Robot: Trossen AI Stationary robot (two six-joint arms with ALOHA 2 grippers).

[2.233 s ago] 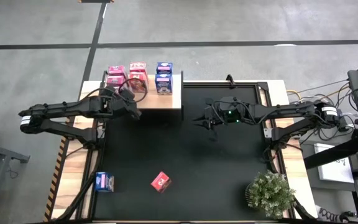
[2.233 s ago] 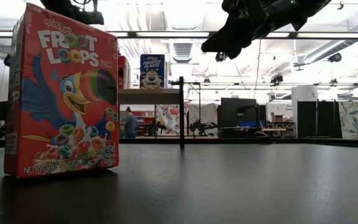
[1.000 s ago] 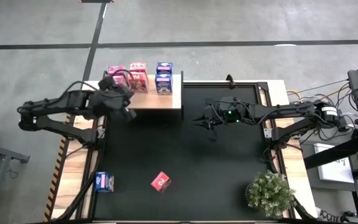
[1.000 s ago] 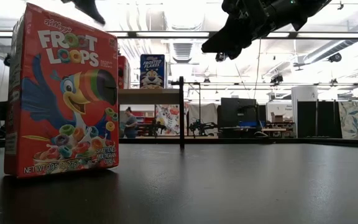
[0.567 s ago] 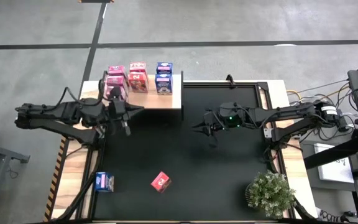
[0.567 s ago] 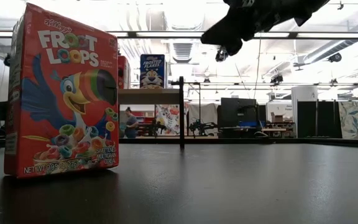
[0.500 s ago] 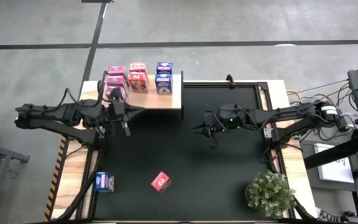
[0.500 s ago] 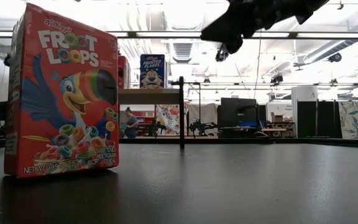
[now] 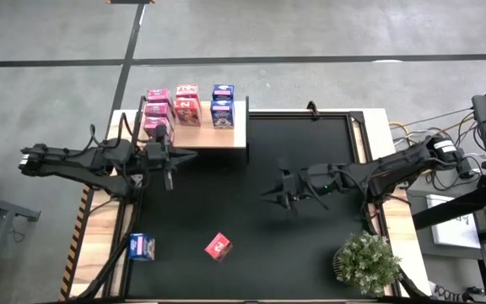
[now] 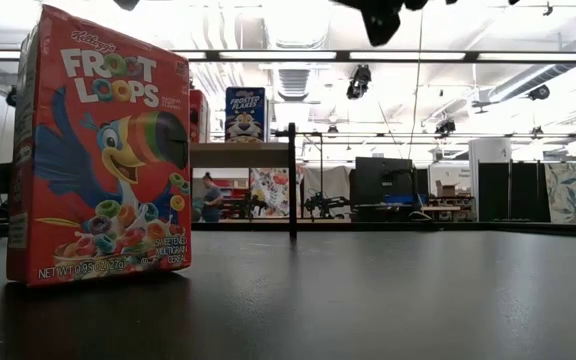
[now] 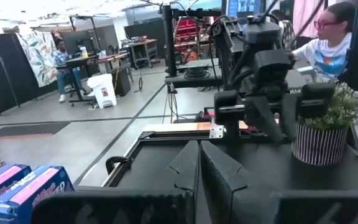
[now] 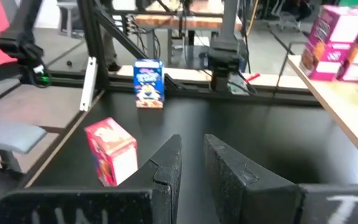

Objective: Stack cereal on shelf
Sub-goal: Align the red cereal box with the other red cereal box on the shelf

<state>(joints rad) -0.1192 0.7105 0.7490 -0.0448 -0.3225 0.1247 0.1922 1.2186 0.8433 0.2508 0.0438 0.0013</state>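
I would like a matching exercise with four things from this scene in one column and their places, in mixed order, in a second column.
Things:
1. red cereal box
2. blue cereal box
3. potted plant
4. shelf

Places:
A. near right corner of the table
B. far left of the table, bearing stacked boxes
C. near left edge of the black mat
D. on the black mat, near side, left of centre

Pairs: 1-D, 2-C, 3-A, 4-B
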